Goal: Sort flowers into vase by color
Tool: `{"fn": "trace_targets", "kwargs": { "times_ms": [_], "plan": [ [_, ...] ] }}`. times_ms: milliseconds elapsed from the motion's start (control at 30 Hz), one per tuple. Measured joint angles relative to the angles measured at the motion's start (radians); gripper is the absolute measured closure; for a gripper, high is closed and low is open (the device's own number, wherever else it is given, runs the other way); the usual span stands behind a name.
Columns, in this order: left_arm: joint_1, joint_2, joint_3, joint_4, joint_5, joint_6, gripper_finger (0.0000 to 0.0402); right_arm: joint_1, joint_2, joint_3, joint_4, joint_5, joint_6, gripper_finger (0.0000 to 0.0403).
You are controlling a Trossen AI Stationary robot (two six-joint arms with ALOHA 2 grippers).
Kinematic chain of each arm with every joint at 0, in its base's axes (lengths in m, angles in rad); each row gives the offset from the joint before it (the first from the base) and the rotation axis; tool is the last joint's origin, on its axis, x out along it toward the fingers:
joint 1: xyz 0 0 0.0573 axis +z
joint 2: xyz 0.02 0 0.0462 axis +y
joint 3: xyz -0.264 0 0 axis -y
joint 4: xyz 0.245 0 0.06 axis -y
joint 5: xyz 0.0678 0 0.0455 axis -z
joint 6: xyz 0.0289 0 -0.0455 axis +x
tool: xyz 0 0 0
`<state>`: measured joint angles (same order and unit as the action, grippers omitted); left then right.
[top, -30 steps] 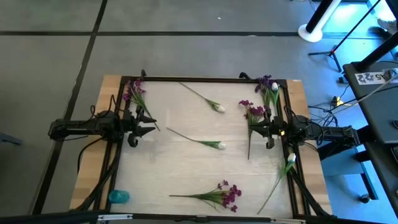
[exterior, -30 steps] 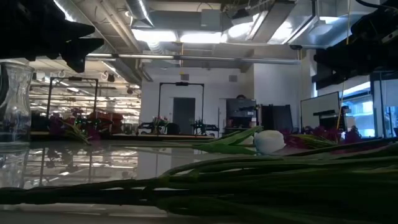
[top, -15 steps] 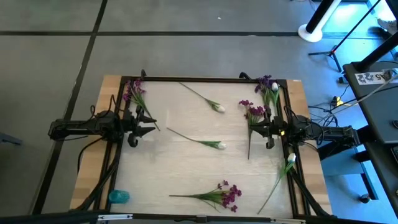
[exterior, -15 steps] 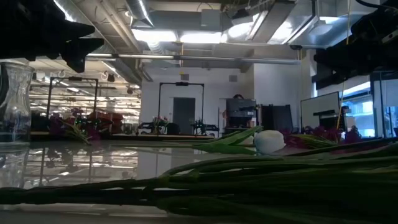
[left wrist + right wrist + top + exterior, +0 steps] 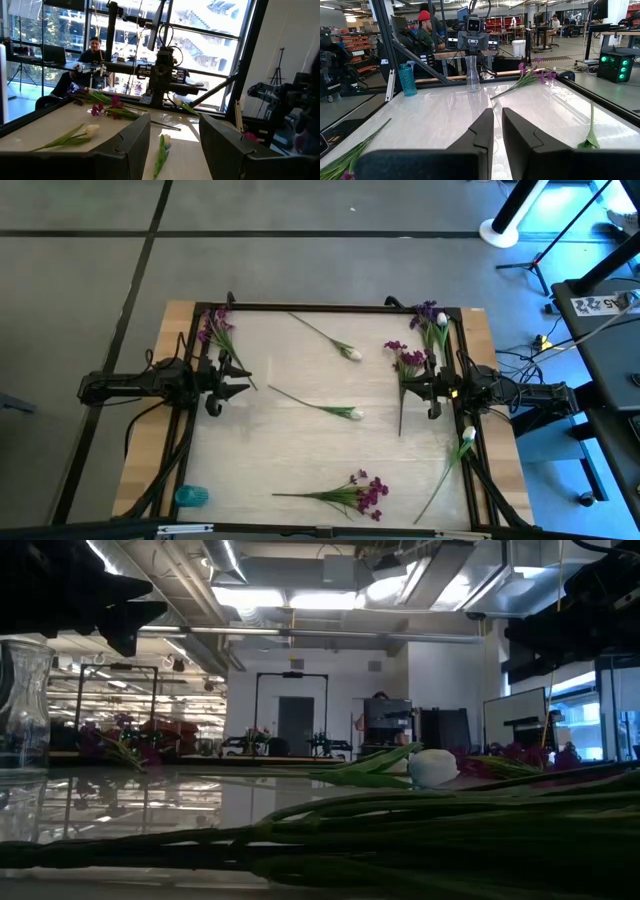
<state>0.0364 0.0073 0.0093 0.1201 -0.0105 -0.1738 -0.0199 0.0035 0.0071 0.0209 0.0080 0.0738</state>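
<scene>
Several artificial flowers lie flat on the white table top. A purple stem lies at the far left, a second purple stem by the right arm, and a third at the near edge. One white tulip lies far centre, another mid-table, a third near right. A purple and a white bloom lie together in the far right corner. The clear glass vase stands upright beside my left gripper, which is open and hovering. My right gripper is shut and hovers beside the right purple stem.
A teal ribbed vase stands at the near left corner, also visible in the right wrist view. A black frame borders the table. People sit at desks beyond the table. Free room lies mid-table between the arms.
</scene>
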Motion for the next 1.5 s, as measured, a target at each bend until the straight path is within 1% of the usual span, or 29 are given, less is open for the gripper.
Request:
{"fn": "trace_targets", "kwargs": {
  "times_ms": [67,167,300,333,400,433,533,667,767,833,900,967,1033,1100,1200,1300,1433,1500],
  "plan": [
    [0.0,0.0,0.0,0.0,-0.005,-0.001,0.0237,0.0,0.0,0.0,0.0,0.006,0.0,0.0363],
    [0.003,0.0,0.0,0.003,-0.048,0.0,0.0237,0.0,0.0,0.0,0.003,0.008,0.0,0.0363],
    [0.003,0.0,-0.001,0.024,-0.053,-0.009,0.0237,0.0,0.0,0.0,0.002,-0.006,0.0,0.0363],
    [0.002,0.0,-0.001,0.063,-0.049,-0.07,0.0237,0.0,0.0,0.0,0.002,-0.012,0.0,0.0363],
    [-0.002,-0.001,-0.001,0.178,-0.031,-0.263,0.0237,0.0,0.0,0.0,0.002,-0.012,0.0,0.0363],
    [-0.003,-0.001,-0.001,0.242,-0.048,-0.29,0.0237,0.0,0.0,0.0,0.003,-0.012,0.0,0.0363],
    [-0.002,-0.001,-0.001,0.442,-0.126,-0.319,0.0237,0.0,0.0,0.0,0.003,-0.017,0.0,0.0363],
    [-0.002,-0.001,0.0,0.687,-0.134,-0.286,0.0237,0.0,0.0,0.0,0.003,-0.017,0.0,0.0363],
    [-0.002,0.0,0.004,0.776,-0.133,-0.269,0.0237,0.0,0.0,0.0,0.003,-0.018,0.0,0.0363],
    [-0.002,0.022,0.042,0.773,-0.1,-0.301,0.0237,0.0,0.0,0.0,0.003,-0.018,0.0,0.0363],
    [-0.003,0.066,0.093,0.762,-0.011,-0.304,0.0237,0.0,0.0,0.0,0.003,-0.018,0.0,0.0363],
    [-0.003,0.139,0.161,0.761,0.089,-0.263,0.0237,0.0,0.0,0.0,0.003,-0.018,0.0,0.0363],
    [-0.003,0.222,0.237,0.768,0.167,-0.211,0.0237,0.0,0.0,0.0,0.003,-0.018,0.0,0.0363],
    [-0.003,0.301,0.313,0.775,0.192,-0.179,0.0237,0.0,0.0,0.0,0.003,-0.018,0.0,0.0363],
    [-0.003,0.417,0.423,0.773,0.172,-0.155,0.0237,0.0,0.0,0.0,0.003,-0.018,0.0,0.0363],
    [-0.003,0.539,0.527,0.706,0.097,-0.08,0.0237,0.0,0.0,0.0,0.003,-0.018,0.0,0.0363],
    [-0.002,0.724,0.669,0.448,-0.072,-0.035,0.0237,0.0,0.0,0.0,0.003,-0.018,0.0,0.0363],
    [-0.002,0.832,0.749,0.308,-0.128,-0.044,0.0237,0.0,0.0,0.0,0.003,-0.018,0.0,0.0363]
  ]
}}
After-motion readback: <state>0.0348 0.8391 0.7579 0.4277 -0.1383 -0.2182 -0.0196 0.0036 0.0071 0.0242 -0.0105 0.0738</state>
